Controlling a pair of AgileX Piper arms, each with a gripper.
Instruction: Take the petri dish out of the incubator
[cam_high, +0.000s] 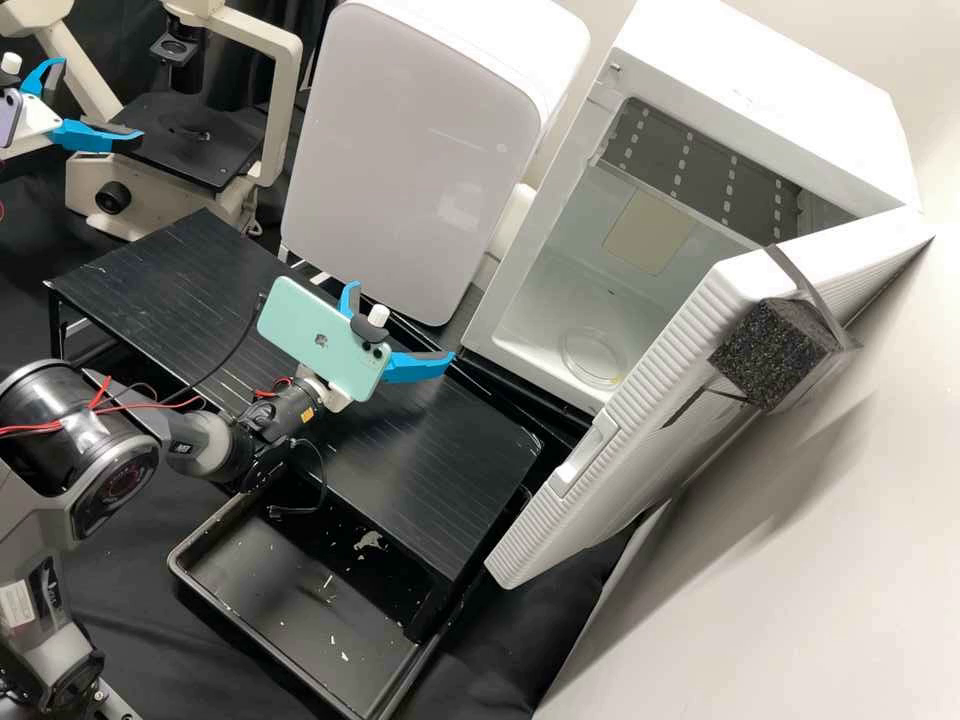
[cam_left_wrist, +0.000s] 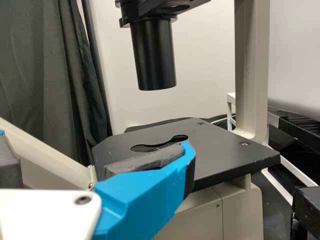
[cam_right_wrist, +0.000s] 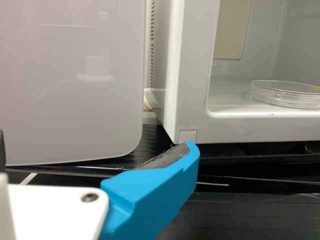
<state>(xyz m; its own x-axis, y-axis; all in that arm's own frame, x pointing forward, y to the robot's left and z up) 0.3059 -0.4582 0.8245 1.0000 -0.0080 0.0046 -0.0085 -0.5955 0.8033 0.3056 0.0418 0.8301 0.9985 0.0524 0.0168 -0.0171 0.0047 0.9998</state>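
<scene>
Probably light, stiff, slippery — grip dish (cam_high: 592, 358), right of centre in the high view, gently across its sides; note left fingers (cam_high: 85, 136) and right fingers (cam_high: 415, 367) open.

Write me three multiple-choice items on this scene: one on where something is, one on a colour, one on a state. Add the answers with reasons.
1. How does the door of the incubator stand?
A) Shut
B) Taken off and lying in the tray
C) Swung open

2. Where is the petri dish?
A) On the incubator's inner floor
B) On the microscope stage
C) In the tray

3. What colour is the phone mounted behind the right gripper?
A) Red
B) Mint green
C) Yellow

Answers:
1: C, the door stands out from the box and the inside shows.
2: A, the high view and the right wrist view both show the clear dish inside, lying on the white floor.
3: B, its pale green back faces up in the high view.
</scene>
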